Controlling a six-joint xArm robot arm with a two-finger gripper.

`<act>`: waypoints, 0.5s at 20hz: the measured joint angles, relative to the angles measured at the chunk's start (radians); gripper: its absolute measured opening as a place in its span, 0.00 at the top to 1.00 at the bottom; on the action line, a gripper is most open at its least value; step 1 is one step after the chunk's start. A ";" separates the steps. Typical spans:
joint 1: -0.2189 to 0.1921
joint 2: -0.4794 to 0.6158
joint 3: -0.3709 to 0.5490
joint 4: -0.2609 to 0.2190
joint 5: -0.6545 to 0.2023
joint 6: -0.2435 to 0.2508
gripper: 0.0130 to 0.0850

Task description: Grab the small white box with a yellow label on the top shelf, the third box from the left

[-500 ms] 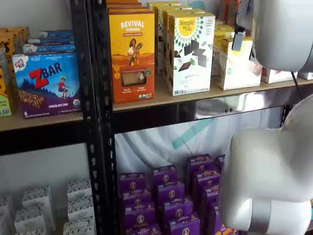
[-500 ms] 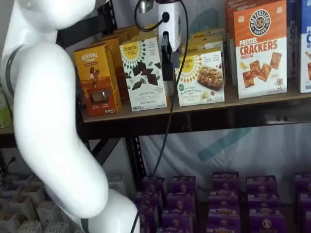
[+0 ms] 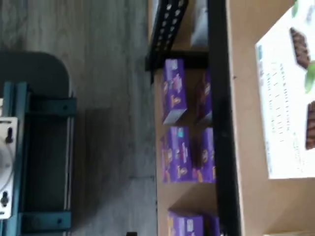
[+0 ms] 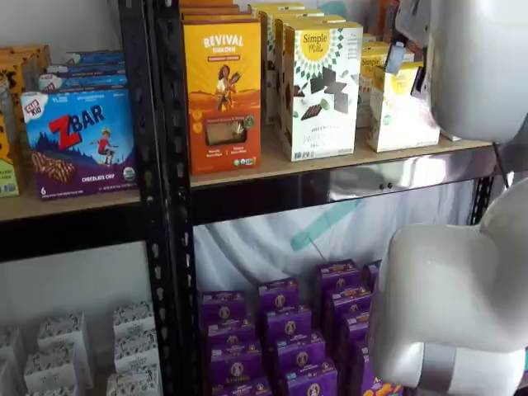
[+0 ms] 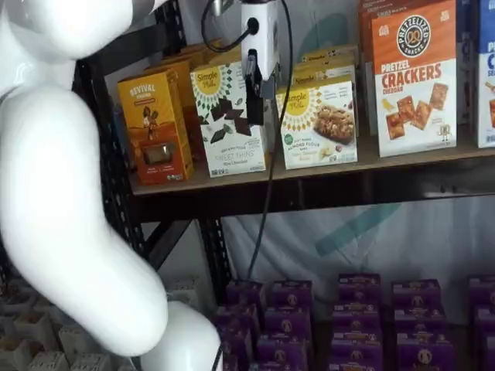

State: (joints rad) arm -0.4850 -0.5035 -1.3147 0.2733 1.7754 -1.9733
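Risk first: clipping the taller Simple Mills Sweet Thins box [image 5: 228,116] instead of closing on the target. Cause: gripper [image 5: 255,116] hanging in front of the top shelf [image 4: 346,183], lined up over the right edge of that taller box rather than square on the small white box [image 5: 319,124]. Fingers seen side-on in a shelf view, so no gap visible there. Judged spread wide with nothing between them and no box held.

Target standing upright on the shelf board, just right of the Sweet Thins box and left of the orange-and-white Pretzel Crackers box [image 5: 414,77]. Yellow round logo facing out, more boxes of the same kind stacked behind it.

Second risk — one finger pushed straight in could land on the target's front face and shove it back into the row. Third: a wide-spread finger catching the Sweet Thins box and tipping it, given how close the two boxes stand.

Also around: orange Revival box [image 4: 223,95] at the shelf's left end, Z Bar box [image 4: 78,140] in the next bay, purple boxes [image 5: 356,309] on the lower level. Black cable [image 5: 271,178] trailing down from the gripper across the shelf front — a possible snag on the rail. White arm [image 5: 69,193] blocking much of both shelf views. True depth from gripper to shelf impossible to tell.
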 joint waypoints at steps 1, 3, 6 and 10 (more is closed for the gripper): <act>-0.008 0.001 -0.001 0.020 -0.005 -0.002 0.00; -0.026 0.005 -0.005 0.071 -0.023 -0.003 0.00; -0.049 -0.002 0.012 0.148 -0.084 -0.006 0.00; -0.043 0.000 0.038 0.182 -0.200 -0.014 0.00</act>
State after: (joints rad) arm -0.5285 -0.5030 -1.2766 0.4553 1.5751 -1.9870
